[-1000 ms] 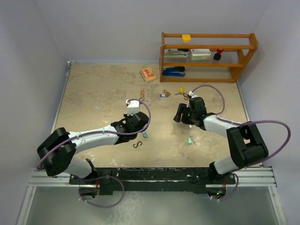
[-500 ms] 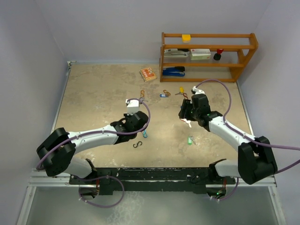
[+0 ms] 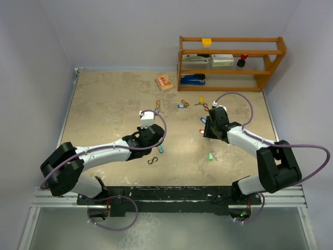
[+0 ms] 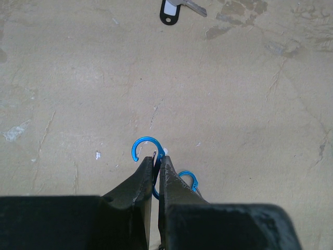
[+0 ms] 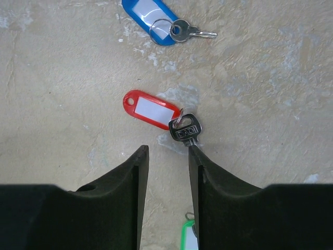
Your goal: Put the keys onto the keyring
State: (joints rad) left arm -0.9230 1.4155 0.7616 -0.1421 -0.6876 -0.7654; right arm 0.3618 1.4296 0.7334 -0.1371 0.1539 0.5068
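My left gripper (image 4: pixel 157 159) is shut on a blue S-shaped clip (image 4: pixel 143 143), held low over the table; it also shows in the top view (image 3: pixel 161 149). My right gripper (image 5: pixel 166 148) is open and empty, just above the table. A red-tagged key (image 5: pixel 151 109) lies just ahead of its fingertips, its metal blade reaching the right fingertip. A blue-tagged key (image 5: pixel 151 13) lies beyond it. A green tag (image 5: pixel 190 234) shows between the fingers, nearer the wrist. A black-tagged key (image 4: pixel 169 10) lies far ahead of the left gripper.
In the top view a green-tagged key (image 3: pixel 210 155), a yellow-tagged key (image 3: pixel 201 100), another blue-tagged key (image 3: pixel 181 105), a dark S hook (image 3: pixel 152 160) and orange clips (image 3: pixel 158 104) lie about. A wooden shelf (image 3: pixel 229 62) stands at the back right, an orange notebook (image 3: pixel 164 82) beside it.
The right arm shifted its wrist to the right and its elbow swung; the red and blue tagged keys now lie uncovered left of its fingers. The left arm has not moved.
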